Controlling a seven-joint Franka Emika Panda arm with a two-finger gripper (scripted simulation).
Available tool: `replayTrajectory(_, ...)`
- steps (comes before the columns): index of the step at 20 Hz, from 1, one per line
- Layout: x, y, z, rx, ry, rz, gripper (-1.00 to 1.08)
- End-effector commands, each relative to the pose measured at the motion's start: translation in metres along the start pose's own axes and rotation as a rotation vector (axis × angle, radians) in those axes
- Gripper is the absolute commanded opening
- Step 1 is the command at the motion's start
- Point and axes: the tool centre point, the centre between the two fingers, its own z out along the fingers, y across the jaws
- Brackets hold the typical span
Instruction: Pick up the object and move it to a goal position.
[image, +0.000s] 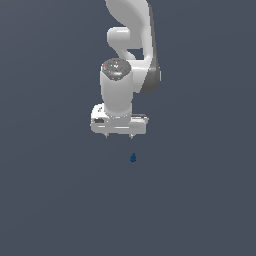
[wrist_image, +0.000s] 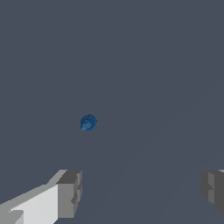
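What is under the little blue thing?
Only the plain dark grey floor shows around the little blue thing. The spot right beneath it is covered. The open gripper hangs apart from it, not touching.

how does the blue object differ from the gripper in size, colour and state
The blue object is tiny; the gripper is far larger. The object is dark blue and lumpy; the gripper is white and blocky with grey fingers. The object lies free on the floor; the gripper hangs open, apart from it.
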Motion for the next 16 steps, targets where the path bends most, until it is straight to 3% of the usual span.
replayTrajectory(1, 0.0, 0.0, 0.0, 0.0, 0.0, 0.0, 1.0)
replayTrajectory(10, 0.001, 0.012, -0.002, -0.033, 0.001, -0.041, 1.0)
replayTrajectory(16, 0.003, 0.009, 0.001, -0.03, 0.002, -0.034, 1.0)
